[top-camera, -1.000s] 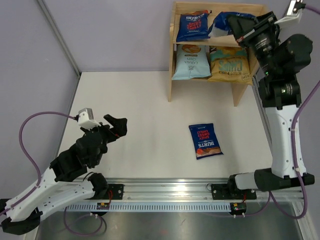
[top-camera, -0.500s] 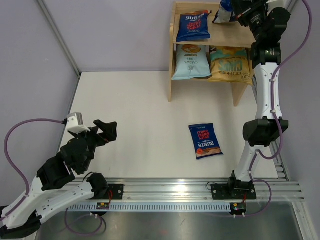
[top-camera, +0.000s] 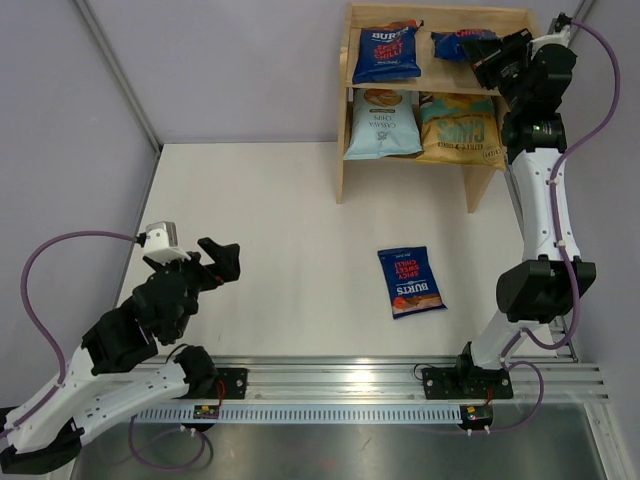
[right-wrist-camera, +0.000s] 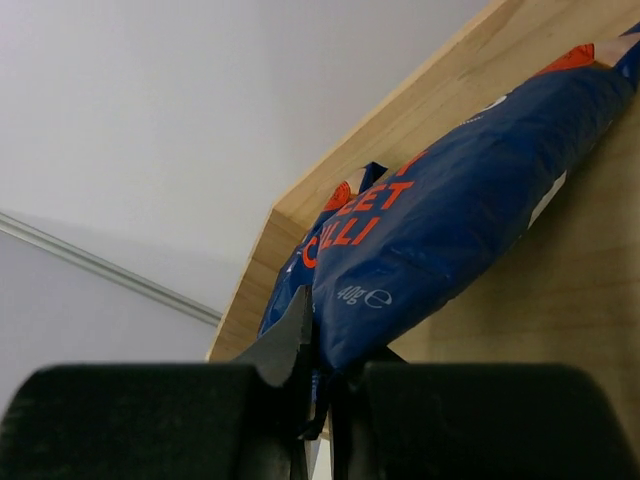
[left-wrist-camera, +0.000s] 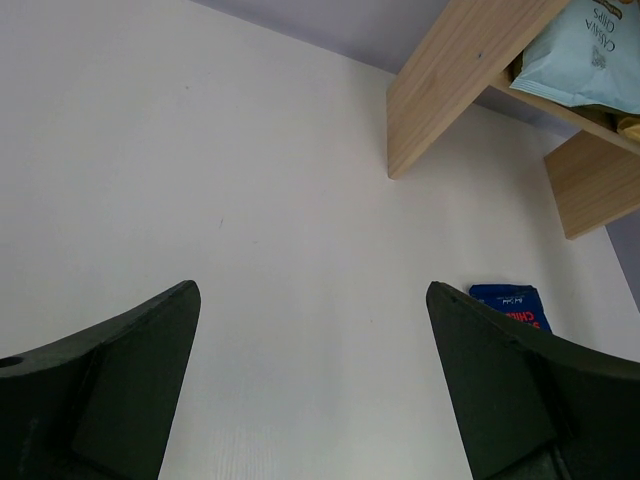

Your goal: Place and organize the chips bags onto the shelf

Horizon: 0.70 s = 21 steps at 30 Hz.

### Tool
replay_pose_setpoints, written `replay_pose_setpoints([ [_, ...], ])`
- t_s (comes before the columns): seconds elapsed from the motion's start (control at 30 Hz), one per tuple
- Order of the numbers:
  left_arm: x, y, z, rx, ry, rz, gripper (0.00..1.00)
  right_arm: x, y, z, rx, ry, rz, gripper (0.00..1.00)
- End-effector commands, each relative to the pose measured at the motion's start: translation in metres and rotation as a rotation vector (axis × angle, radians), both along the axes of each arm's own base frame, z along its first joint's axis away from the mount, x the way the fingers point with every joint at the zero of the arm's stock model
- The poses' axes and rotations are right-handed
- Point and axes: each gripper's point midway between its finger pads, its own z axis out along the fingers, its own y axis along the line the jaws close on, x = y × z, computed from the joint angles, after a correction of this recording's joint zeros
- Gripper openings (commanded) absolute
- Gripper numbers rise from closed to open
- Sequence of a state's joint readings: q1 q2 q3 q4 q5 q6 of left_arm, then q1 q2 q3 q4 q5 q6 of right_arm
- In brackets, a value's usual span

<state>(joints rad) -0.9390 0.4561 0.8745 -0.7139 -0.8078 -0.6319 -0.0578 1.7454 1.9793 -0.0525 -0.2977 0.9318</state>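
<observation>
The wooden shelf (top-camera: 347, 150) stands at the back right. Its top tier holds a dark blue Burts bag (top-camera: 386, 52) at the left. My right gripper (top-camera: 480, 47) is shut on the edge of a second dark blue Burts bag (top-camera: 452, 44) and holds it over the right of the top tier; the bag shows in the right wrist view (right-wrist-camera: 450, 230). The lower tier holds a light blue bag (top-camera: 381, 124) and a yellow-gold bag (top-camera: 459, 130). A third Burts bag (top-camera: 410, 281) lies flat on the table. My left gripper (top-camera: 225, 258) is open and empty at the near left.
Grey walls close the table at the back and left. A metal rail (top-camera: 330, 385) runs along the near edge. The shelf's side panel (left-wrist-camera: 450, 90) and the lying bag's corner (left-wrist-camera: 508, 303) show in the left wrist view.
My right gripper has brought its Burts bag down from above the shelf's top to the right of the top tier. My left arm has shifted slightly.
</observation>
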Motion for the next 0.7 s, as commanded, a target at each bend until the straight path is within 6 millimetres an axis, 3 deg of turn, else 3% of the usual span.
replay_pose_setpoints([
  [0.0, 0.003, -0.008, 0.011, -0.02, -0.017, -0.022, 0.99, -0.01, -0.006, 0.0, 0.002, 0.058, -0.044, 0.0],
  [0.33, 0.0, -0.007, 0.013, -0.024, -0.007, -0.032, 0.99, -0.015, 0.011, -0.042, -0.013, 0.191, 0.065, 0.0],
  [0.67, 0.001, -0.01, 0.015, -0.035, -0.008, -0.035, 0.99, -0.006, 0.033, -0.054, 0.001, 0.248, 0.182, 0.0],
])
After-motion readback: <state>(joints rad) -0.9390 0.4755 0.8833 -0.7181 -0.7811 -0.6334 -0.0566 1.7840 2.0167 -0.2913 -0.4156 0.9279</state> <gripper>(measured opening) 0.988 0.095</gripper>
